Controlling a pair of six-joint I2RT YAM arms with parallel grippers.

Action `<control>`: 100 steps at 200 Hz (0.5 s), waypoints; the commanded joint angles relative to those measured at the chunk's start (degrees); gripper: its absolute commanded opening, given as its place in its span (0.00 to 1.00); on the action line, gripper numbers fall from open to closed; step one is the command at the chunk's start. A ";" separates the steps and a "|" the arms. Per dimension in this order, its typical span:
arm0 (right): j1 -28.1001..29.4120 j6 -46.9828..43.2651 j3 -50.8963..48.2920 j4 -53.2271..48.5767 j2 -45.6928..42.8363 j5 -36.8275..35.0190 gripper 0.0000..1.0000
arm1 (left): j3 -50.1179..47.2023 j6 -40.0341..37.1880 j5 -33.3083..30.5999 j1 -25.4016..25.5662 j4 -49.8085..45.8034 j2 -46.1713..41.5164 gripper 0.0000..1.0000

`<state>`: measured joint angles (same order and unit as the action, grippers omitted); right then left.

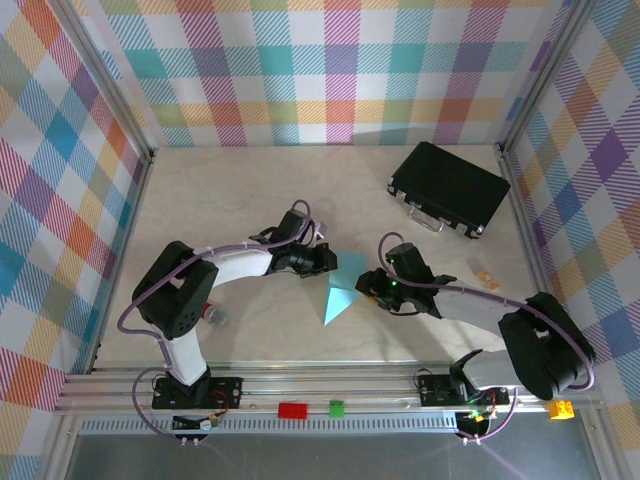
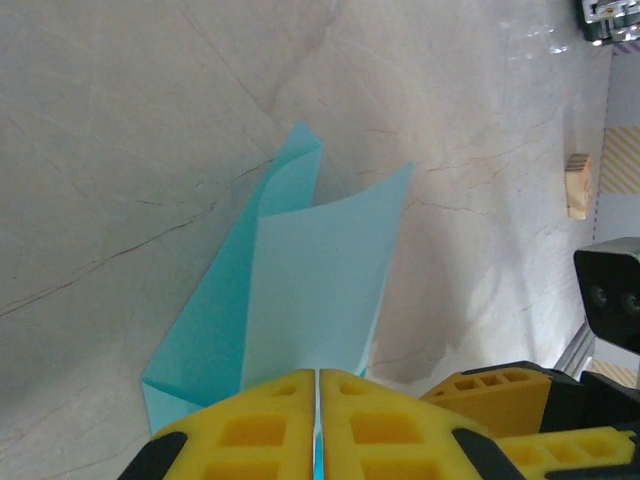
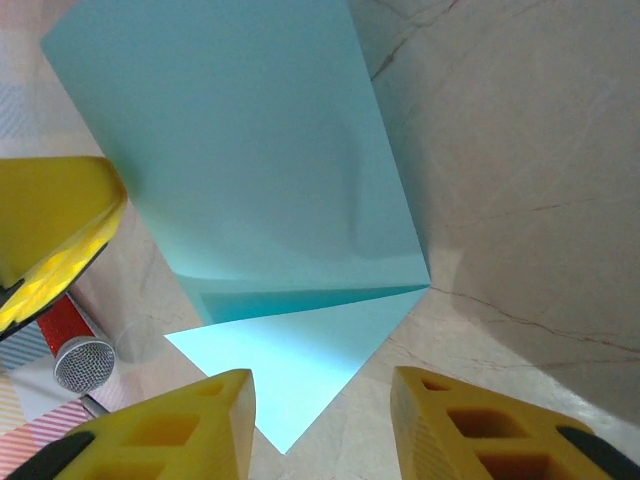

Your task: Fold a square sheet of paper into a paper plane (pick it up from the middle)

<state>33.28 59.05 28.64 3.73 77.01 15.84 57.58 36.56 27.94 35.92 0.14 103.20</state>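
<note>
The left hand has its yellow fingers pressed flat together on one edge of the square sheet of paper. This lifts a folded flap off the worktop, probably to hold the crease. The right hand has its fingers apart and grips nothing. The sheet's pointed corner lies just ahead of the gap, well placed for a fresh hold. The sheet sits mid-worktop between both hands, well apart from the black case at far right.

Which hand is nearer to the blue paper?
Left. The left hand is shut on the paper, so it touches it. The right hand is open, with its fingers on either side of a folded corner, not gripping it.
</note>
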 commanded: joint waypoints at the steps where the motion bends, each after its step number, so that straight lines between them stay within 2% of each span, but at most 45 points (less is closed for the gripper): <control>1: -0.38 -0.41 1.52 2.56 2.09 3.34 0.44 | 0.44 0.08 -0.01 0.46 0.05 2.80 0.09; 41: -0.41 0.96 1.10 4.83 3.88 4.12 0.51 | -2.11 0.79 -0.35 0.08 2.41 4.53 0.08; 100: -0.44 2.38 1.39 7.58 6.28 5.66 0.54 | -6.85 3.89 3.24 -1.83 9.96 5.18 0.08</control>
<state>33.01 59.94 28.67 8.23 82.08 19.64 52.51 39.05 29.32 34.94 7.07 107.33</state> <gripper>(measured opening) 0.541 0.077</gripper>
